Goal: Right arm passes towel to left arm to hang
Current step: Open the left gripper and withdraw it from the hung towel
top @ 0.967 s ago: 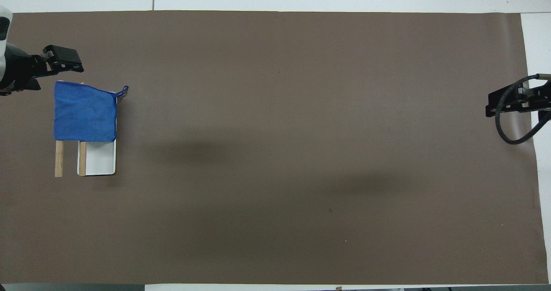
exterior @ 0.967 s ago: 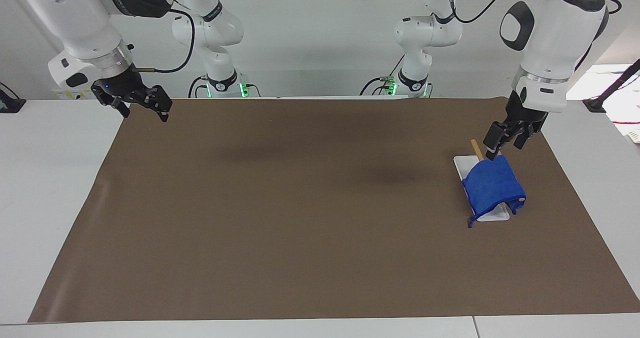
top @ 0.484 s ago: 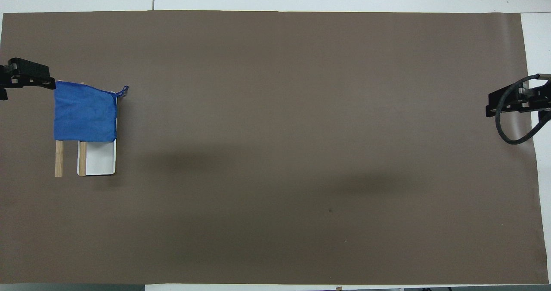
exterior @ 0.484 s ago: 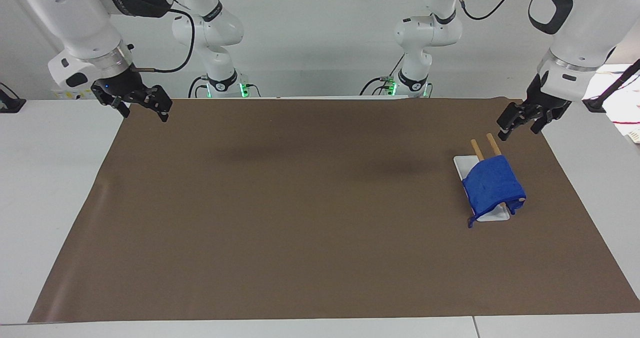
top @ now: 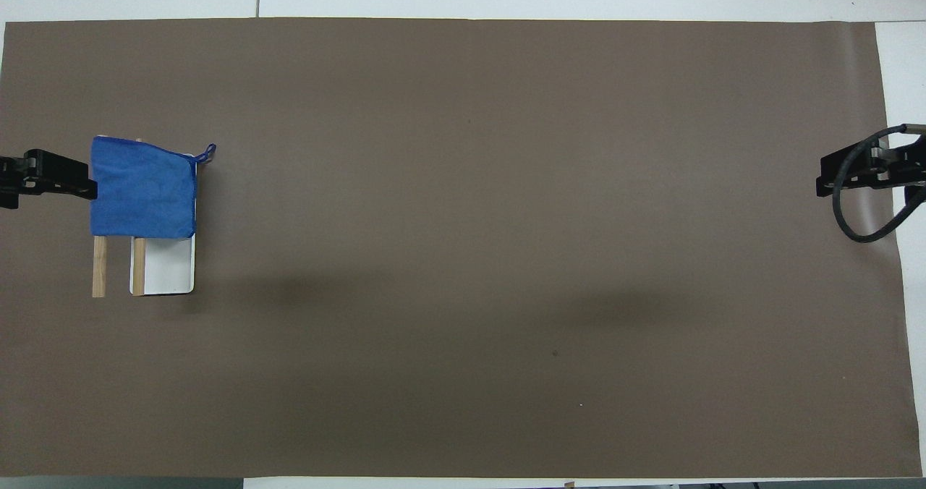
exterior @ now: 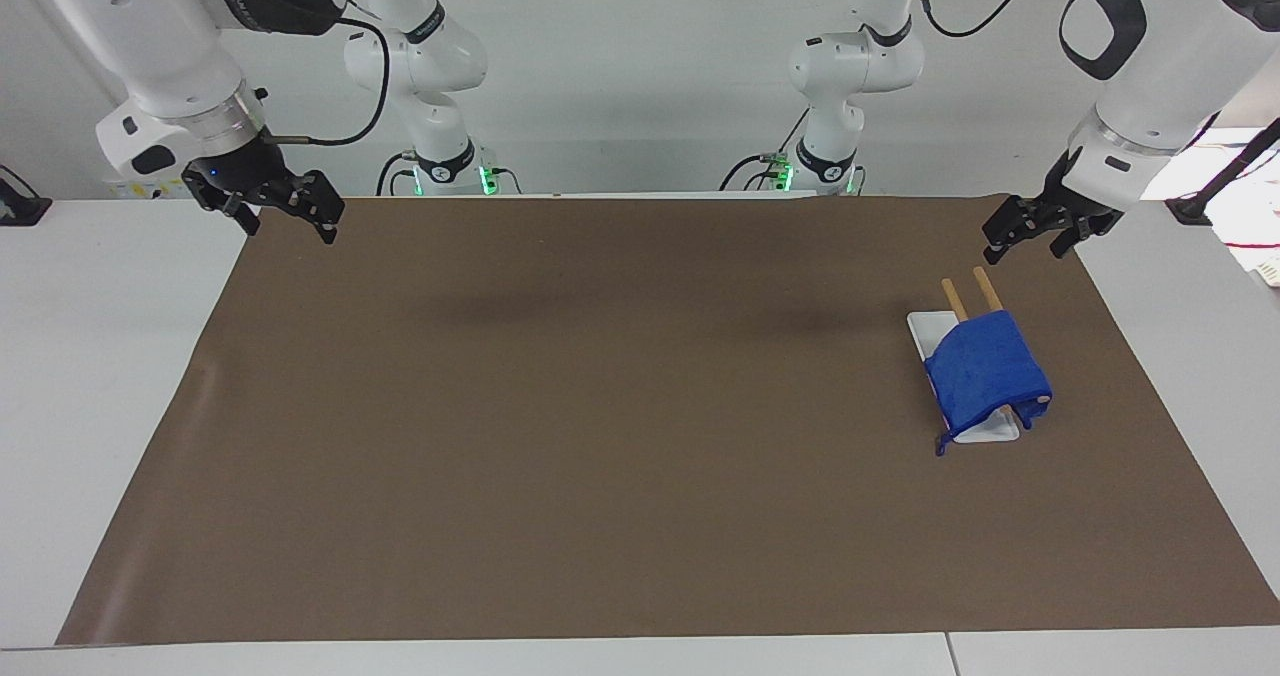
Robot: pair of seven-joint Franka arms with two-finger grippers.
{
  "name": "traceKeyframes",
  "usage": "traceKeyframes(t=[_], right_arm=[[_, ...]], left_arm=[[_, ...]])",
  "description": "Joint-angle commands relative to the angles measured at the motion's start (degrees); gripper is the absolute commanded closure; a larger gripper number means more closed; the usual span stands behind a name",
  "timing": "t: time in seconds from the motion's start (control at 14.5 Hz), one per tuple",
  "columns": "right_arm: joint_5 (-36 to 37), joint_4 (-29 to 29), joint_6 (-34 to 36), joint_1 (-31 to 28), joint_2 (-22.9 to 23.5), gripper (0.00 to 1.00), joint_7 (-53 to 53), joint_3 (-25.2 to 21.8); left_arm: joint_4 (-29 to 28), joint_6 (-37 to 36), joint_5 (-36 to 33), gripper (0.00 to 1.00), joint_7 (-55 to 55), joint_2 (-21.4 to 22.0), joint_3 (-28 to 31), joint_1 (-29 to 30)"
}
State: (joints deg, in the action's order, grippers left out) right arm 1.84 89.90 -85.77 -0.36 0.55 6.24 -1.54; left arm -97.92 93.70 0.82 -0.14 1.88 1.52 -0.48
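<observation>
Blue towel (exterior: pixel 985 373) drapes the rack (exterior: pixel 963 301), clear of the left gripper's (exterior: pixel 1030 228) empty, parted fingers (exterior: pixel 1000 241).

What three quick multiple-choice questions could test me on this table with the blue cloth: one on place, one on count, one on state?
1. Where is the towel?
A. draped over the wooden rack
B. flat on the mat
C. in a gripper

2. How many wooden bars stick out from under it?
A. one
B. two
C. four

3. What is the left gripper holding?
A. the towel
B. a bar
C. nothing

Answers: 1 A, it hangs over the bars above the white base. 2 B, two bars show. 3 C, it hangs in the air apart from the towel, as does the right gripper.
</observation>
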Motion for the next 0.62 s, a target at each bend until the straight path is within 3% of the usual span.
traceKeyframes(t=[0.0, 0.35, 0.55], right_arm=[[-0.09, 1.51, -0.89, -0.87, -1.26, 0.00, -0.44, 0.57], [-2.27, 1.33, -2.38, -0.87, -0.99, 0.00, -0.27, 0.40], [-2.90, 1.51, -3.09, -0.61, -0.99, 0.00, -0.44, 0.40]], left_arm=[[-2.90, 0.08, 0.15, 0.00, 1.10, 2.87, 0.23, -0.14], [5.71, -3.68, -3.09, 0.00, 1.28, -1.27, -0.03, -0.93], [5.46, -3.18, -3.28, 0.00, 0.84, -1.09, -0.29, -1.19]])
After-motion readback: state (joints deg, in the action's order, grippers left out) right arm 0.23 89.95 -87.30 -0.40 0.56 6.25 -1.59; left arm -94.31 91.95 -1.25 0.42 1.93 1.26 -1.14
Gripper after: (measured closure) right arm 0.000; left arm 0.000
